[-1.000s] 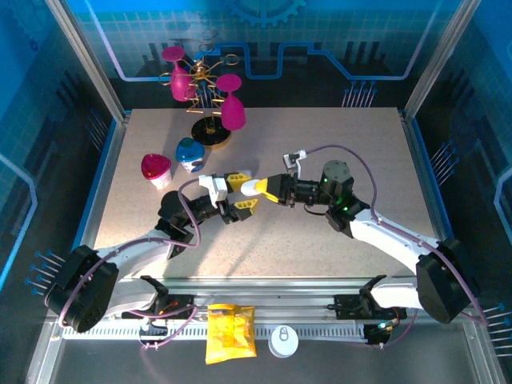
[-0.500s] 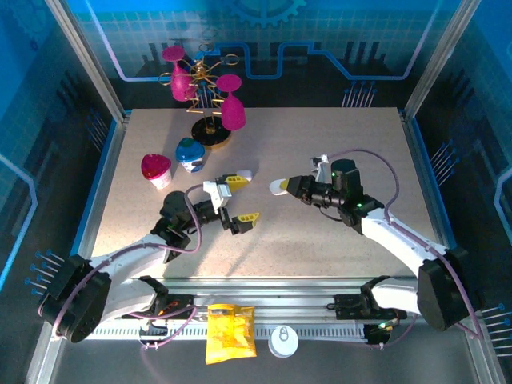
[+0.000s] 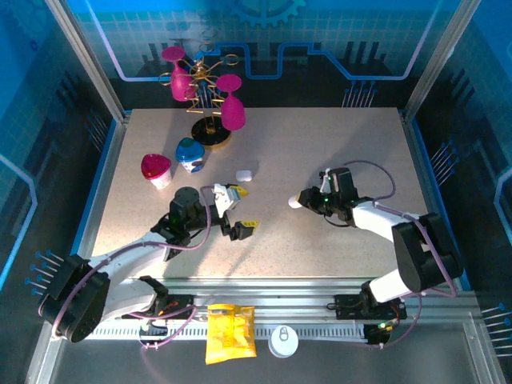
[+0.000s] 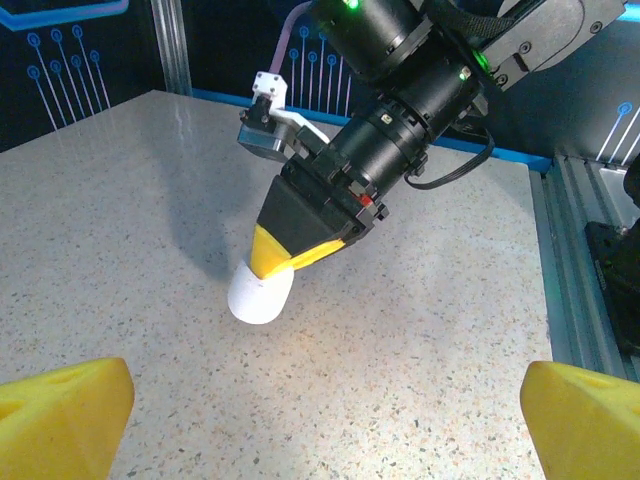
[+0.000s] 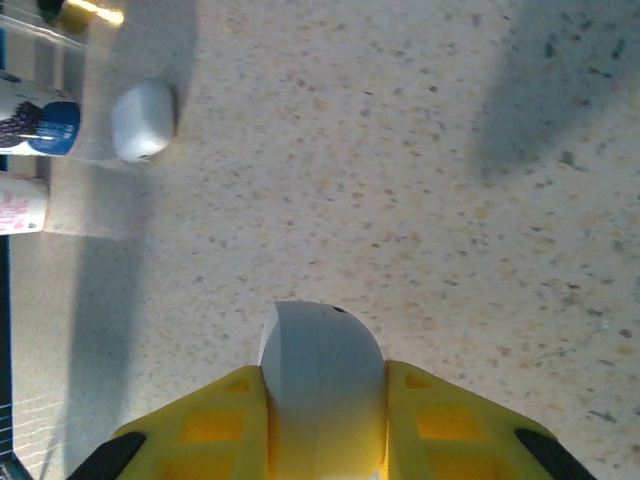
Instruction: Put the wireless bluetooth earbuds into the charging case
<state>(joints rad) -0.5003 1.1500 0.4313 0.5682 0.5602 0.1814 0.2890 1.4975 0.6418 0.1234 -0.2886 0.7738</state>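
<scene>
A: What colour is the desk (image 3: 320, 144)?
B: Beige, with fine dark speckles.
A: And the rest?
B: Left fingers (image 4: 62, 412) and right fingers (image 5: 212, 432) bright yellow, charging case (image 5: 322, 372) glossy white, far glasses (image 3: 233, 113) magenta.

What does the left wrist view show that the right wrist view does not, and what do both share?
Left wrist view: the black body of the right arm and the yellow tips of the open left claw. Right wrist view: a second white piece lying on the table near a blue-and-white container. Both: the right claw shut on a white rounded piece.
</scene>
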